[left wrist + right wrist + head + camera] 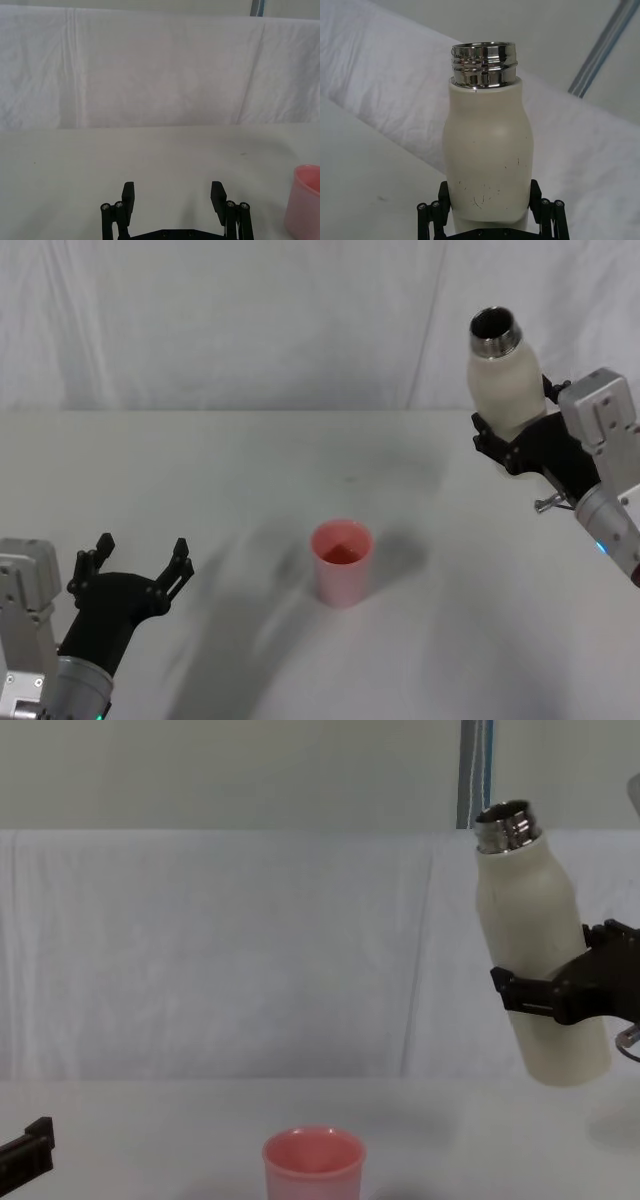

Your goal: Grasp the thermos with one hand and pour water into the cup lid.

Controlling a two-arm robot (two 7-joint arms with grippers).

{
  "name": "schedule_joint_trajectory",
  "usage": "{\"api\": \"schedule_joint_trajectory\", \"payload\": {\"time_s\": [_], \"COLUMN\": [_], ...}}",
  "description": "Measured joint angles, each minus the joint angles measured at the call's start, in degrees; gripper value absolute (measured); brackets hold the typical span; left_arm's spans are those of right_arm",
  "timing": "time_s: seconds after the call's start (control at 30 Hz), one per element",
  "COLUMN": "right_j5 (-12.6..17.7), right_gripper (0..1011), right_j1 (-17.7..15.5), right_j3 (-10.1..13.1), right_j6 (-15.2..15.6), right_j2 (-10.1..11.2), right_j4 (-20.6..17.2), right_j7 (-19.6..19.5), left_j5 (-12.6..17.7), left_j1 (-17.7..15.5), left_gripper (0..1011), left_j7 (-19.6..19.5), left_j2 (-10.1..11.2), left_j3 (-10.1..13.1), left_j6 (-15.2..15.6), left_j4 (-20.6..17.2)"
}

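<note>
Thermos (535, 950), one, uncapped, tilts in my right gripper's (525, 440) clamp, off the table; one cup lid (342, 562) stands centre; my left gripper (135, 565) gapes empty.

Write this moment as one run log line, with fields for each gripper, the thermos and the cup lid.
right gripper: shut on thermos, lifted, tilted slightly left | left gripper: open, idle, low left | cup lid: upright on table | pour: not started
</note>
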Motion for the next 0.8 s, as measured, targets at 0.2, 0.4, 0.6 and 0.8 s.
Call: {"api": "schedule_joint_trajectory", "payload": {"time_s": [0.2,0.4,0.6,0.8], "right_j5": [-3.6,-5.8,-7.3,-8.9], "right_gripper": [951,951,952,952], "right_j1": [-2.2,-4.7,-6.7,-8.1], "right_j3": [-0.6,-0.8,-0.7,-0.8], "right_j6": [-0.8,-1.0,-0.8,-0.6], "right_j2": [1.7,2.8,3.1,3.3], "right_j4": [-3.4,-5.9,-7.4,-8.2], "right_j7": [0.3,0.7,0.8,0.4], "left_j5": [0.0,0.0,0.0,0.0], "left_j1": [0.0,0.0,0.0,0.0], "left_gripper": [1001,1001,1001,1001], "left_j7": [0.0,0.0,0.0,0.0], "left_j2": [0.0,0.0,0.0,0.0], "left_j3": [0.0,0.0,0.0,0.0], "left_j6": [0.0,0.0,0.0,0.0], "left_j4": [0.0,0.0,0.0,0.0]}}
